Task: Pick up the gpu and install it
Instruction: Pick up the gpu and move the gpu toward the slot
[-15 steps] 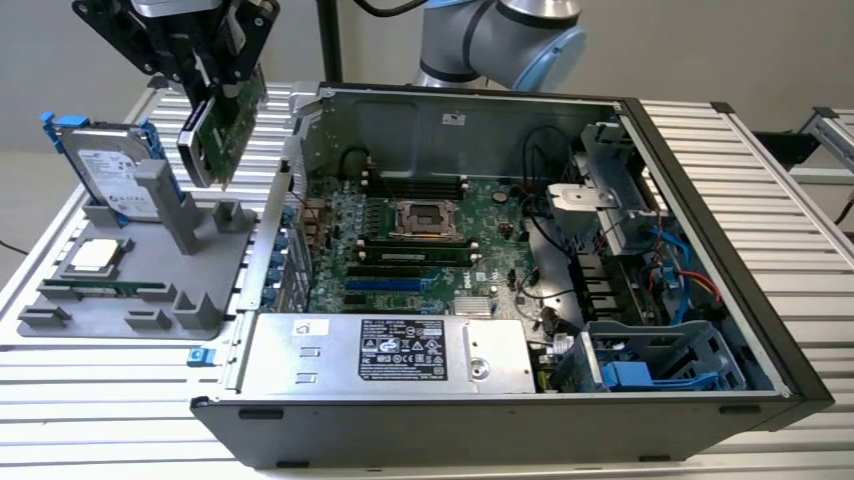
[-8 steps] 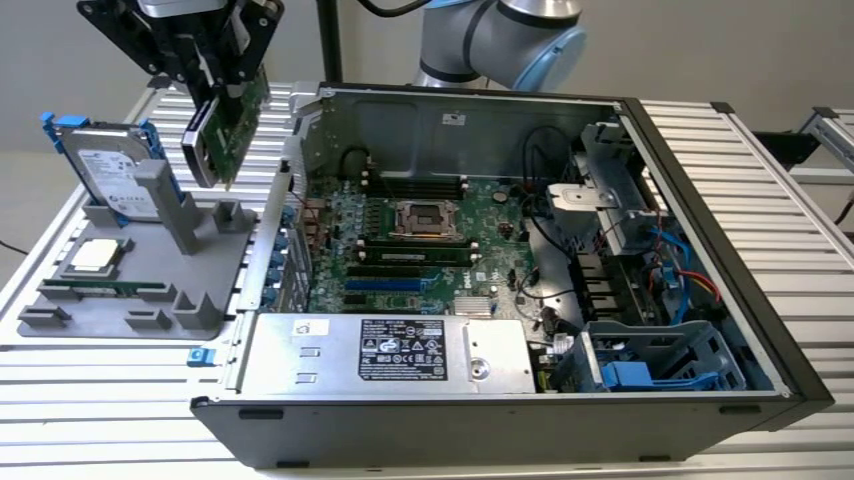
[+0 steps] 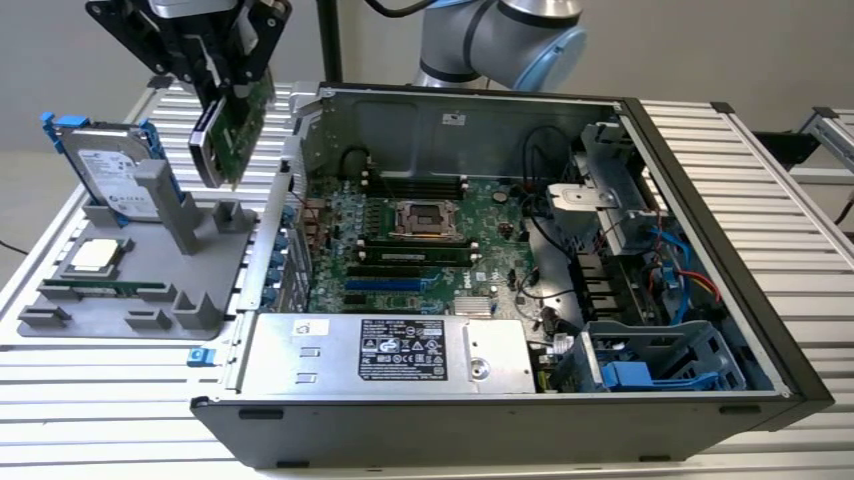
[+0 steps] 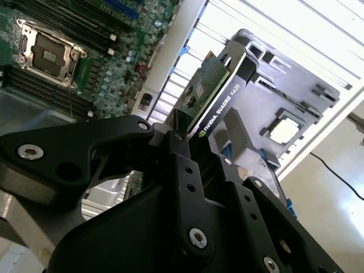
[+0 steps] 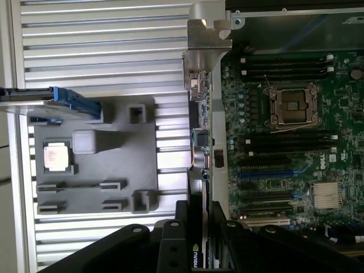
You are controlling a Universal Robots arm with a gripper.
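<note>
- Your gripper (image 3: 224,82) is clamped on the gpu (image 3: 235,128). The black fingers pinch the card from both faces at its upper end.
- You hold the gpu in the air at the exterior view's upper left. It hangs on edge, slightly tilted, touching nothing but the fingers.
- It sits over the gap between the grey holder (image 3: 134,305) and the rear wall of the open case (image 3: 707,200).
- In the second wrist view the gpu (image 4: 211,94) runs away from the gripper (image 4: 177,129), green board on one face and black shroud on the other.
- In the first wrist view you see the gpu (image 5: 200,149) edge-on, rising out of the gripper (image 5: 199,230). Its silver bracket (image 5: 202,51) is at the far end.
- In that view the card lines up along the case's rear edge, with the holder (image 5: 114,145) on one side and the motherboard (image 5: 273,165) on the other.
- The hard drive (image 3: 114,170) stands upright in the holder, near the hanging card but apart from it.
- A cpu (image 3: 96,257) lies flat on the holder, further toward the camera than the drive.
- Inside the case the motherboard (image 3: 400,255) lies open to you, its socket (image 3: 424,217) near the middle.
- The power supply (image 3: 387,350) fills the case's near side in the exterior view.
- Holder and case both rest on the slatted table (image 3: 107,420).
</note>
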